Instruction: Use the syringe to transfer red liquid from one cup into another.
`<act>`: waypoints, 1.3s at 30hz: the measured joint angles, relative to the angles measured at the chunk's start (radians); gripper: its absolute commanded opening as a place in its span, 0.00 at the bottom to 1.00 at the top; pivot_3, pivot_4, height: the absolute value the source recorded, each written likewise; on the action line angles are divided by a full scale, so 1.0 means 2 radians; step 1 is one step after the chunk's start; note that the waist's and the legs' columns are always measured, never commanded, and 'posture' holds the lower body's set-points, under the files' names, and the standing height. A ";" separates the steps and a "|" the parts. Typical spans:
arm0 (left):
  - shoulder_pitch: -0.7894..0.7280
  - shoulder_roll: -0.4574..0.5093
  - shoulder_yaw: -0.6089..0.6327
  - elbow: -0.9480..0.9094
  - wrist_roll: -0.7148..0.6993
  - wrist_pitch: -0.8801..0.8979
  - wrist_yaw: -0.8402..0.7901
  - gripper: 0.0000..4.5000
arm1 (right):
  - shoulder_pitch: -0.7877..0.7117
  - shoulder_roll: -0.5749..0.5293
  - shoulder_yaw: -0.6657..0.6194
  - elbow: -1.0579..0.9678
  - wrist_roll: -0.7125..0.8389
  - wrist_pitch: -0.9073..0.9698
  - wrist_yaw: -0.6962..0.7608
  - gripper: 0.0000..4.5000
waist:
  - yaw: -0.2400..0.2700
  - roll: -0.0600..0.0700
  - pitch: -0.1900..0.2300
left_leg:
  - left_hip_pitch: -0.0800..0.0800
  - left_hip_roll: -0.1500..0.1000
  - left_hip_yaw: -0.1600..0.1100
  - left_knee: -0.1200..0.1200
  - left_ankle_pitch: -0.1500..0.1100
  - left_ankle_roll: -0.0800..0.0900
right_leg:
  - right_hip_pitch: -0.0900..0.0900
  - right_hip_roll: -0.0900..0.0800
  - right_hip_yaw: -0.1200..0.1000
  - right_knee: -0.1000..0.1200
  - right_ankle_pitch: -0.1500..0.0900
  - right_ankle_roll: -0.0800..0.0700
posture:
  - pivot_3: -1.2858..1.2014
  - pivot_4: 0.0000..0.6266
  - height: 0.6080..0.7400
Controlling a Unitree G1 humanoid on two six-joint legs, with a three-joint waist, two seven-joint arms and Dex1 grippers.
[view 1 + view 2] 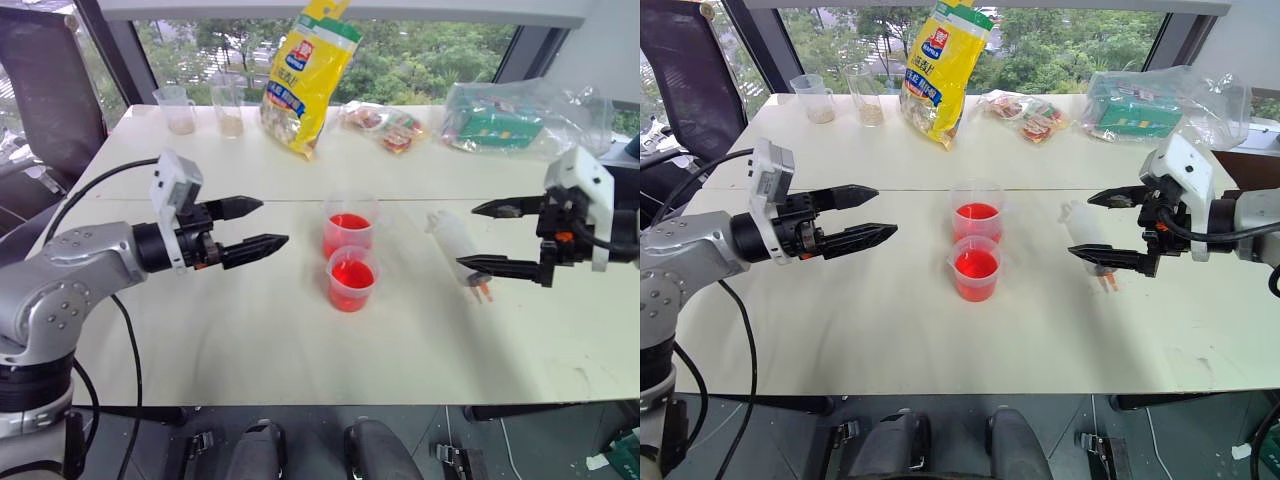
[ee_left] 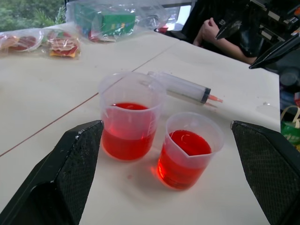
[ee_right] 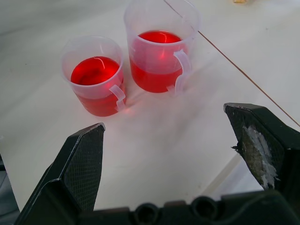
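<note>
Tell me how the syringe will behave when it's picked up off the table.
The syringe lies on its side; its round barrel will probably roll if nudged. Smooth clear plastic looks slippery. It appears empty, so likely light and stiff.

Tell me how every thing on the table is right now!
Syringe: lying flat on the table, untouched.
Taller cup: upright, partly full of red liquid.
Shorter cup: upright, over half full.
Left gripper: fingers open, empty.
Right gripper: fingers open, empty, over the syringe.
Yellow snack bag: standing.
</note>
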 measured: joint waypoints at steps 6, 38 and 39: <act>-0.007 0.000 0.000 0.004 -0.004 0.000 0.007 1.00 | -0.003 0.005 0.006 0.002 -0.001 -0.001 -0.004 0.99 | 0.001 0.000 0.000 | 0.000 0.000 0.000 0.000 0.000 0.000 | 0.000 0.000 0.000 0.000 0.000 0.000 | 0.52 0.24 1.00; -0.007 -0.010 -0.026 0.012 0.022 -0.026 -0.010 1.00 | -0.282 0.131 0.298 0.304 -0.154 0.212 -0.133 0.99 | -0.002 0.000 0.000 | -0.001 0.000 0.000 0.000 0.000 0.000 | -0.002 0.000 0.000 0.000 0.000 0.000 | 0.52 0.24 1.00; -0.007 -0.011 -0.026 0.012 0.024 -0.027 -0.010 1.00 | -0.290 0.144 0.307 0.333 -0.166 0.202 -0.137 0.99 | -0.002 0.000 0.000 | -0.001 0.000 0.000 0.000 0.000 0.000 | -0.002 0.000 0.000 0.000 0.000 0.000 | 0.52 0.24 1.00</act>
